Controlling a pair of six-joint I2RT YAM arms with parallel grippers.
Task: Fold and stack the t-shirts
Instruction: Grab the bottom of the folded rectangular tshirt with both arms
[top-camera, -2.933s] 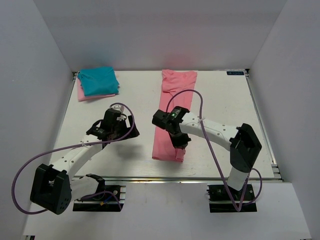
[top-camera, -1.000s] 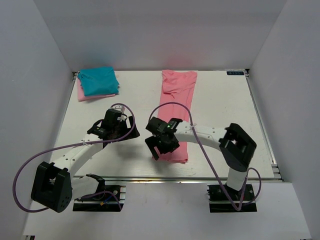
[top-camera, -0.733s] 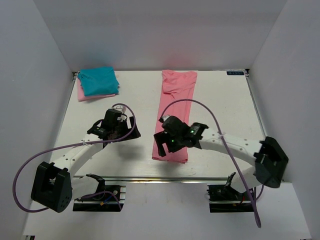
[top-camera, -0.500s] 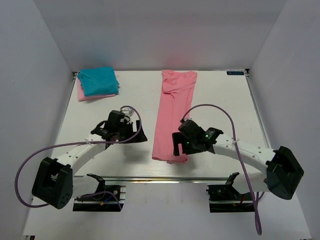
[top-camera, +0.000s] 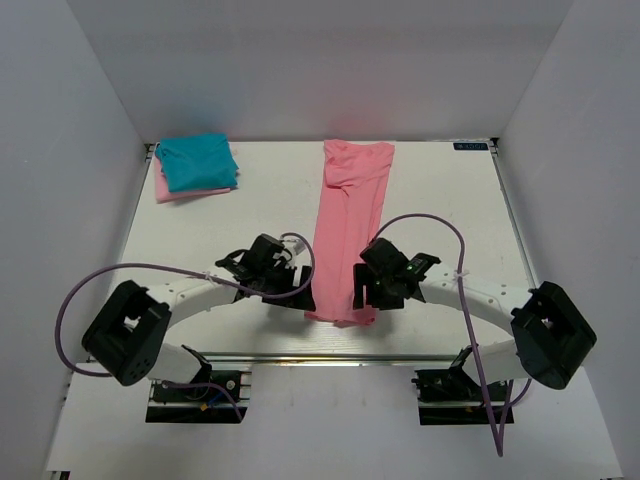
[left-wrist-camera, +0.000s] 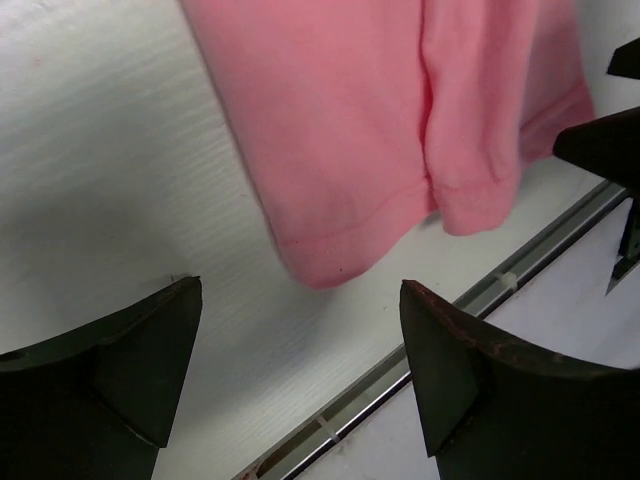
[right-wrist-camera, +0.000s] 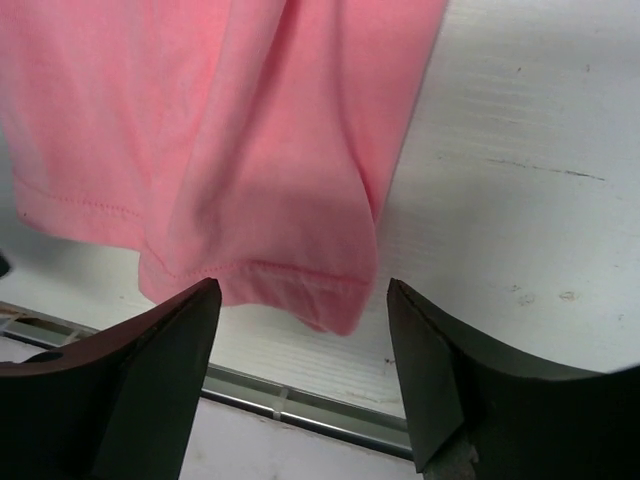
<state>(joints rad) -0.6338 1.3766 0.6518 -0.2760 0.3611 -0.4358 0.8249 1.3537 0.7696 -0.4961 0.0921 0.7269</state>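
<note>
**Both arms move in on the near hem of the last shirt**

Over the past second the left arm has swung in from the bare table to the near left corner of the pink strip. The right arm has shifted from the strip's left edge to its near right corner.

The left gripper (left-wrist-camera: 300, 286) hangs over the hem with its jaws spread wide. The corner of the cloth lies between them, but nothing is pinched. The right gripper (right-wrist-camera: 303, 286) is spread just as wide above the doubled hem on its side, and it too holds nothing.

The salmon-pink t-shirt (top-camera: 350, 205) lies as a long narrow strip down the middle of the table (top-camera: 450, 215), already folded in lengthwise, with its near end close to the table's front edge. At the far left corner the teal-blue t-shirt (top-camera: 195, 163) sits folded on top of the pale pink t-shirt (top-camera: 168, 191), which peeks out beneath it.

Two shirts look finished and stacked. The third seems to need its crosswise folds, likely starting with both corners gripped at this hem, and then a move onto the pile.
</note>
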